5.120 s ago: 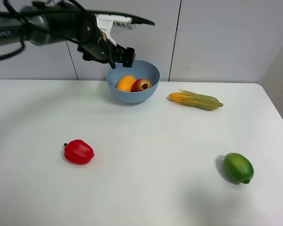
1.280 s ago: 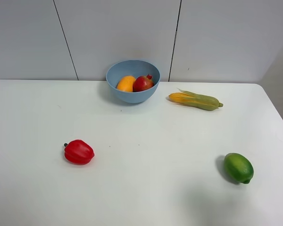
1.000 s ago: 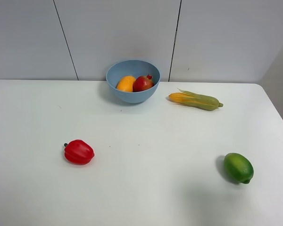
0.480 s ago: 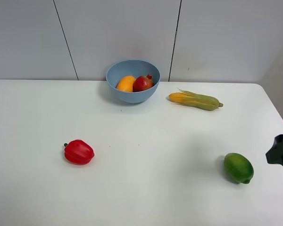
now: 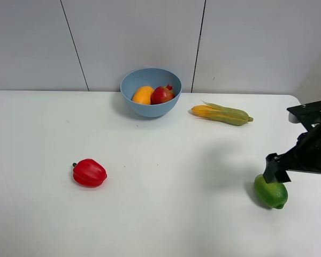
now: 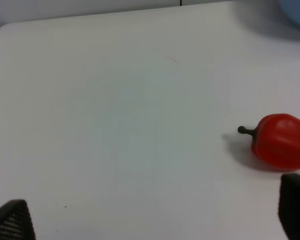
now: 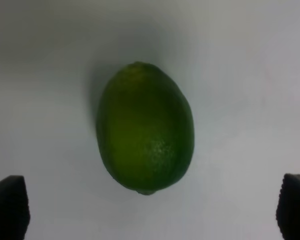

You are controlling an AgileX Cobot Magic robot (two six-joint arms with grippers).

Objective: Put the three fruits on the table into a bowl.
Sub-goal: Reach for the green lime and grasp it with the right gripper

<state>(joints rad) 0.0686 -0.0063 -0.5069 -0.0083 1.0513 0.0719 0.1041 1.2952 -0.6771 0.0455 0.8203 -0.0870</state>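
Note:
The light-blue bowl [image 5: 151,85] stands at the back of the white table [image 5: 166,160]. In it lie the orange-yellow mango [image 5: 143,95] and the red pomegranate [image 5: 162,95]. The green lime [image 5: 271,191] lies on the table at the front right. My right gripper [image 5: 275,174] hovers just above the lime. In the right wrist view it is open [image 7: 152,209], one fingertip on each side, with the lime [image 7: 145,127] centred between them and untouched. My left gripper [image 6: 152,217] is open and empty over bare table and is out of the exterior view.
A red bell pepper [image 5: 89,173] lies at the front left, also seen in the left wrist view [image 6: 282,145]. A corn cob [image 5: 222,113] lies to the right of the bowl. The bowl's edge [image 6: 297,7] shows in the left wrist view. The table's rounded corner is at the far right.
The left arm has drawn back from the bowl and out of the exterior view. The right arm has come in from the right and now hangs over the lime. The pomegranate has rolled a little in the bowl; the other fruits have not moved.

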